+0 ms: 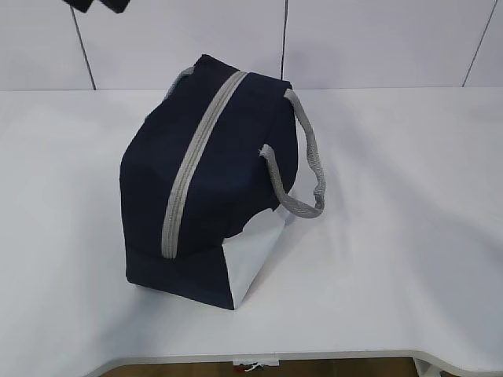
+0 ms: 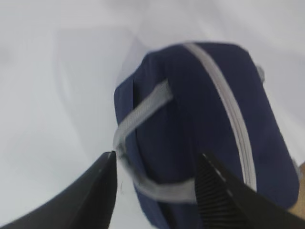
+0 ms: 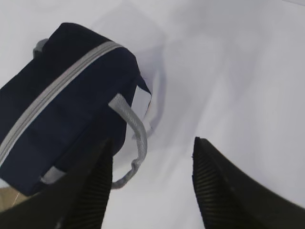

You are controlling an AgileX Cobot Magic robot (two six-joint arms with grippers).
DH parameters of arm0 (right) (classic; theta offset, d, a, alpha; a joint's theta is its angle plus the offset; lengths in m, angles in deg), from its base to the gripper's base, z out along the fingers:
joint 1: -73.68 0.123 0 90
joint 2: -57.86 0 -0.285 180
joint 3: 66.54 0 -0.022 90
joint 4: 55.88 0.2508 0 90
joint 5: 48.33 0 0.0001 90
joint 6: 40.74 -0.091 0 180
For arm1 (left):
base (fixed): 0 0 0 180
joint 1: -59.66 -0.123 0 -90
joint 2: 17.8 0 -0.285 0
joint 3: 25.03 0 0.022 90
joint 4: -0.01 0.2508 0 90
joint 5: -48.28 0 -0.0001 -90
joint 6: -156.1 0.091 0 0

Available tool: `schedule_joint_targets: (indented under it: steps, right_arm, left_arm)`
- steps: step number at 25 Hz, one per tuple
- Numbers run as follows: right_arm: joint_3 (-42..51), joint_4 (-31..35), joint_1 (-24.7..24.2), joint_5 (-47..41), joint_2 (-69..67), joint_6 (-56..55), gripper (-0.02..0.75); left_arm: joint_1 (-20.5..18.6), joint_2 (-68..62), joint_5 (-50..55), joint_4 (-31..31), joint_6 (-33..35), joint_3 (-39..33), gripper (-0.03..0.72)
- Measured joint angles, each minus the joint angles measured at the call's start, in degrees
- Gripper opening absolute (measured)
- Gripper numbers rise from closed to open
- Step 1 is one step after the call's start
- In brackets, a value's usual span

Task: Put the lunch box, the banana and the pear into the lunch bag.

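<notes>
**Bag zipped shut, nothing else left on the tabletop**

I see the lunch bag (image 1: 208, 181) standing alone on the tabletop (image 1: 393, 236), its grey zipper strip (image 1: 196, 157) closed along the top. No lunch box, banana or pear shows in any view, so I judge they are packed inside. My left gripper (image 2: 155, 191) hangs above the bag, jaws spread and empty; my right gripper (image 3: 152, 186) likewise, beside the handle (image 3: 133, 143). Next I would only pull both arms clear.

The zipped lunch bag (image 3: 71, 100) lies on the white table (image 3: 238, 71), at the upper left. The right gripper (image 3: 152, 186) hangs above with fingers (image 3: 90, 191) apart, holding nothing.
</notes>
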Motion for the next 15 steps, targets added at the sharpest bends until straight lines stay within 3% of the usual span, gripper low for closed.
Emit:
schedule_joint_targets:
  steps: [7,15]
  right_arm:
    - [14.3,-0.2,0.0,0.0,14.4,0.0,0.436]
    - [28.5,-0.4,0.0,0.0,27.7,0.0,0.436]
  left_arm:
    - [0.0,15.7,0.2,4.2,0.0,-15.0,0.358]
    - [0.0,33.1,0.4,4.4,-0.1,-25.8,0.269]
